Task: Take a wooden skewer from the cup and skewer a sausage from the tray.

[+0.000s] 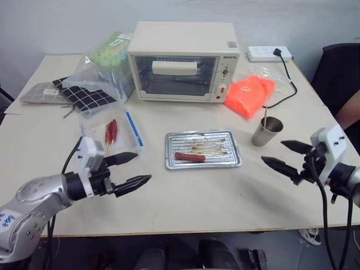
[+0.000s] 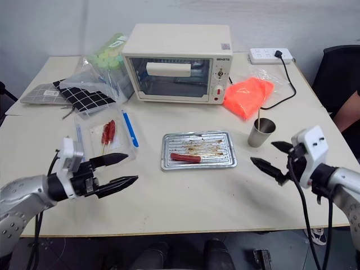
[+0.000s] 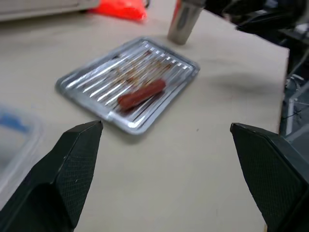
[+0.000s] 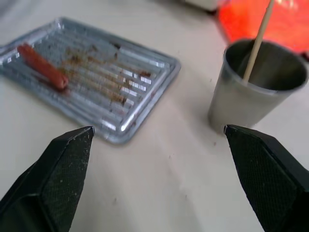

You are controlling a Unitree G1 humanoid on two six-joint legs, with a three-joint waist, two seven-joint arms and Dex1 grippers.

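A silver tray (image 1: 225,143) lies at the table's middle with one red sausage (image 1: 189,157) near its left front. Right of the tray stands a steel cup (image 1: 266,132) holding a single wooden skewer (image 1: 264,120) that leans against the rim. My left gripper (image 1: 129,170) hovers open over the table left of the tray, with nothing between its fingers. My right gripper (image 1: 287,156) hangs open just right of and in front of the cup, also bare. In the right wrist view the cup (image 4: 256,87), the skewer (image 4: 257,38) and the sausage (image 4: 42,67) lie ahead of the fingers.
A white toaster oven (image 1: 183,62) stands at the back. An orange cloth (image 1: 249,94) and a power strip (image 1: 269,53) with its cable lie behind the cup. A clear box (image 1: 112,135) with skewered sausages, a bag of green-topped containers (image 1: 104,62) and a checked cloth (image 1: 84,93) sit at left.
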